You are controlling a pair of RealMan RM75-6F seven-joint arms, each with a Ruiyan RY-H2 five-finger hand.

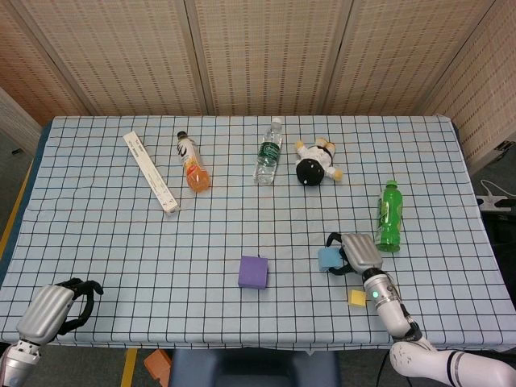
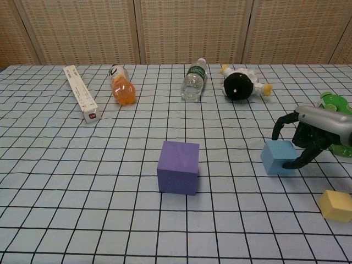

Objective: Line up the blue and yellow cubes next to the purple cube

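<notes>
Apparently preparing to grasp, the right hand is cupping spread, empty fingers around the blue cube, which is lying right of the purple cube.

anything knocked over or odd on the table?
All three bottles lie on their sides: orange drink bottle, clear water bottle, green soda bottle. No spill visible. A black-and-white plush toy also lies toppled at the back.

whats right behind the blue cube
The right hand arches over the blue cube's far right edge, fingers curled around it. The green bottle lies beyond, partly covered by the hand in the chest view.
</notes>
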